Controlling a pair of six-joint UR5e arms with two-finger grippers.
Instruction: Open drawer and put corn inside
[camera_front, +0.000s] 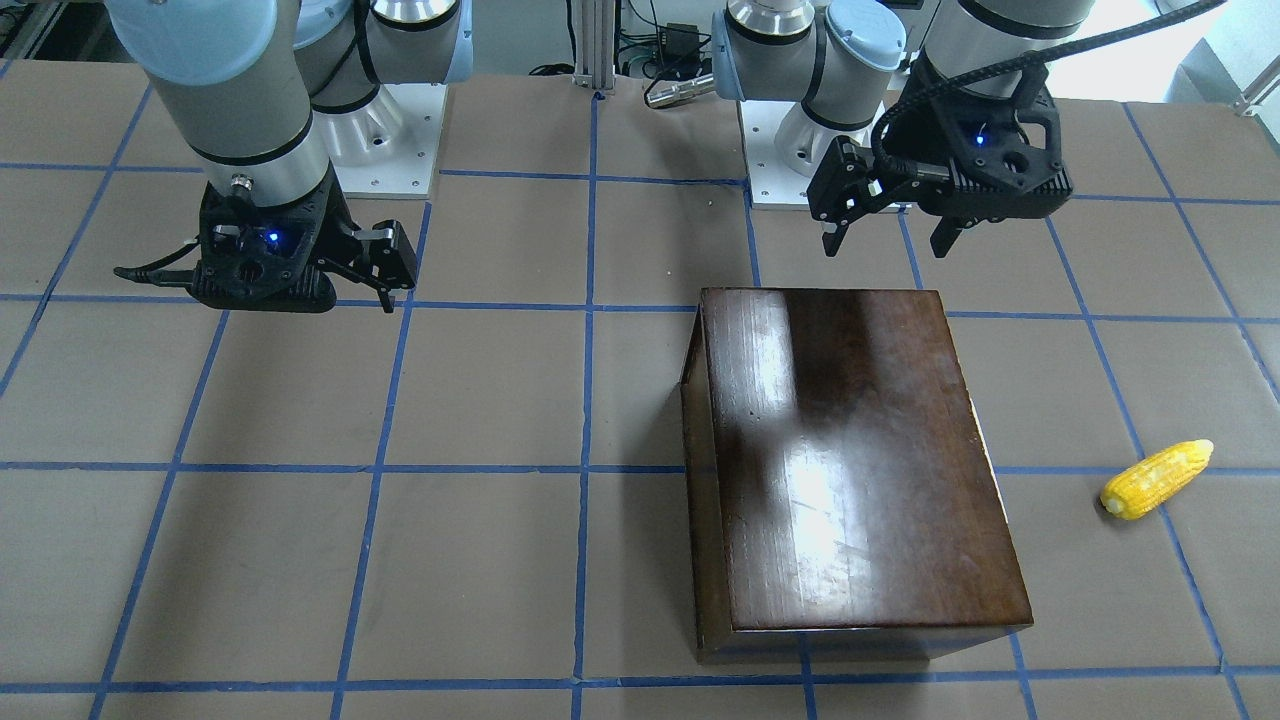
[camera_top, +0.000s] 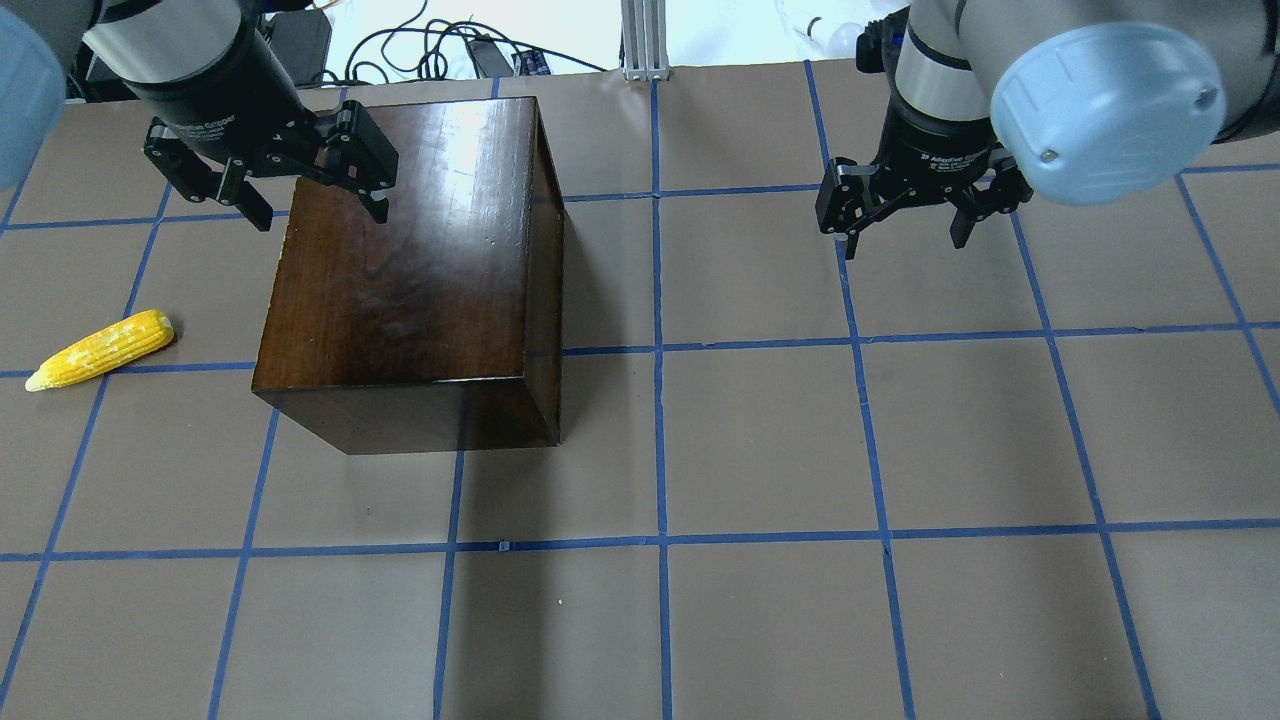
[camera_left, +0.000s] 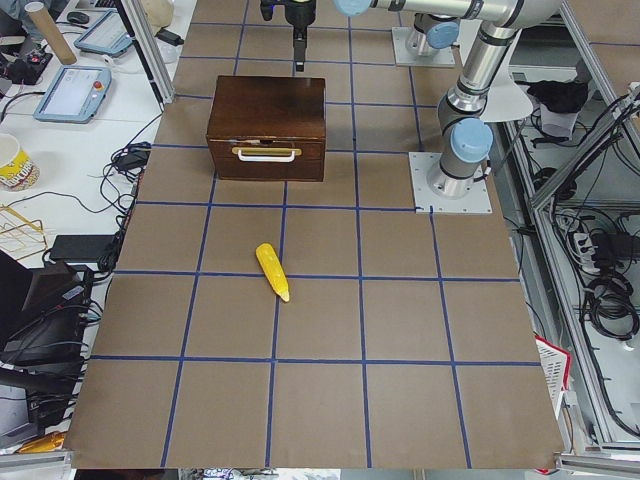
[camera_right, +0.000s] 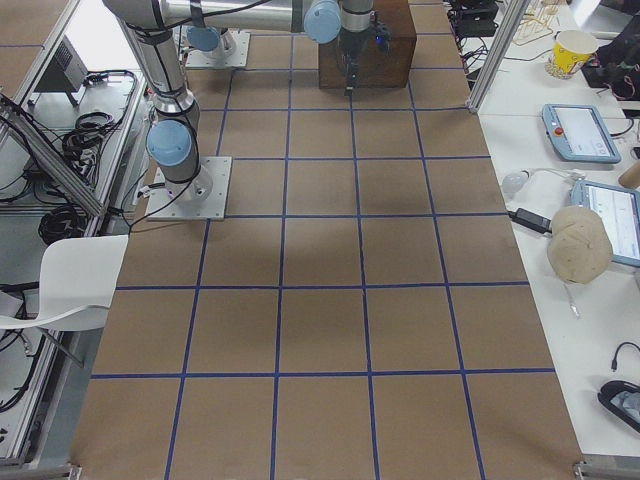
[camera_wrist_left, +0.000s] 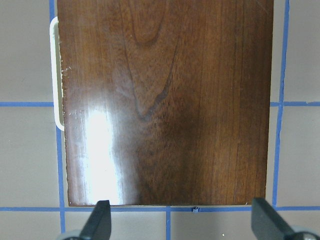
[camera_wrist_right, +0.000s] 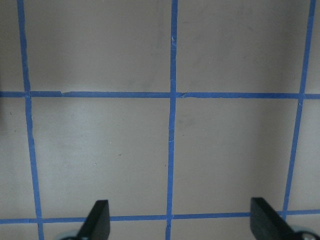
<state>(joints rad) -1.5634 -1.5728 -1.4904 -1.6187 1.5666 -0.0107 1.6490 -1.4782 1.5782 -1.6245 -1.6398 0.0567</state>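
The glossy dark-brown wooden box (camera_top: 410, 270) stands on the table's left half; it also shows in the front view (camera_front: 850, 470). Its drawer (camera_left: 265, 160) is closed, with a pale handle (camera_wrist_left: 56, 75) on the front panel that faces the table's left end. The yellow corn (camera_top: 100, 349) lies on the table beyond that front, apart from the box; it also shows in the front view (camera_front: 1157, 479) and the left side view (camera_left: 272, 271). My left gripper (camera_top: 318, 205) is open and empty, and hovers above the box's robot-side edge (camera_wrist_left: 182, 225). My right gripper (camera_top: 905, 235) is open and empty over bare table (camera_wrist_right: 182, 225).
The table is brown paper with a blue tape grid (camera_top: 660, 350). The arm bases (camera_front: 800, 150) stand at the robot's edge. Cables and devices lie off the table's ends (camera_left: 80, 80).
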